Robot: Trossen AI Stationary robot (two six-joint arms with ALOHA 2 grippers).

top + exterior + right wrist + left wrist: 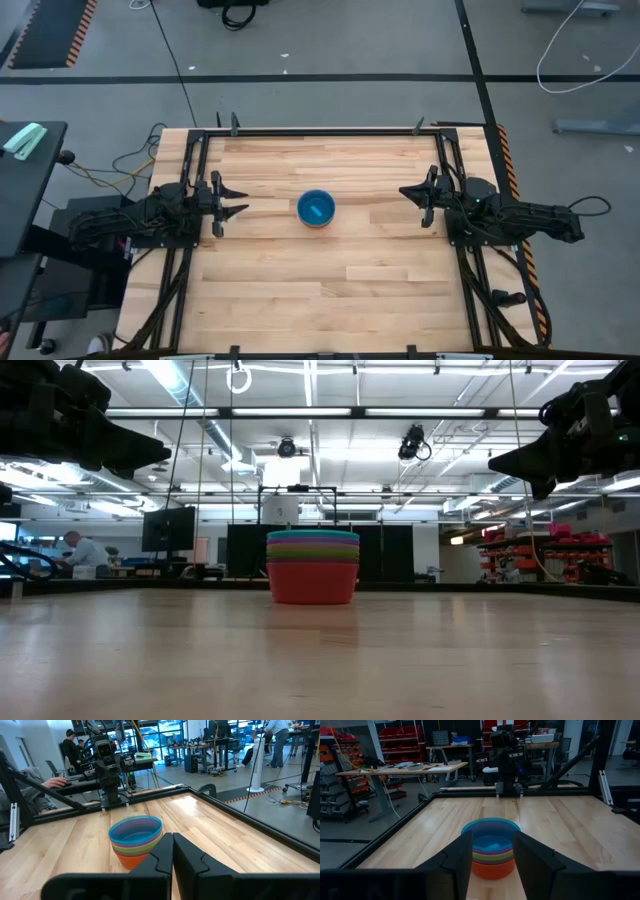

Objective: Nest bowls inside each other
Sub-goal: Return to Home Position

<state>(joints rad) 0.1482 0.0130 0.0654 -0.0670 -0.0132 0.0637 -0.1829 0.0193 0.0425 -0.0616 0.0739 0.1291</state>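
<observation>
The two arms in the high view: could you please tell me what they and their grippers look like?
The left arm and right arm are black, built of blocky jointed segments, with black cables trailing from their bases. The left gripper and the right gripper each carry two dark, pointed fingers, which look like angular wedges close up.

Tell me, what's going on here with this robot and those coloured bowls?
Nothing is being handled right now. The stack of bowls sits nested in the middle of the wooden table, with the orange bowl at the bottom and the blue bowl on top. The left gripper hangs open to one side of it and the right gripper shut to the other, both raised and empty. The nesting looks finished.
</observation>
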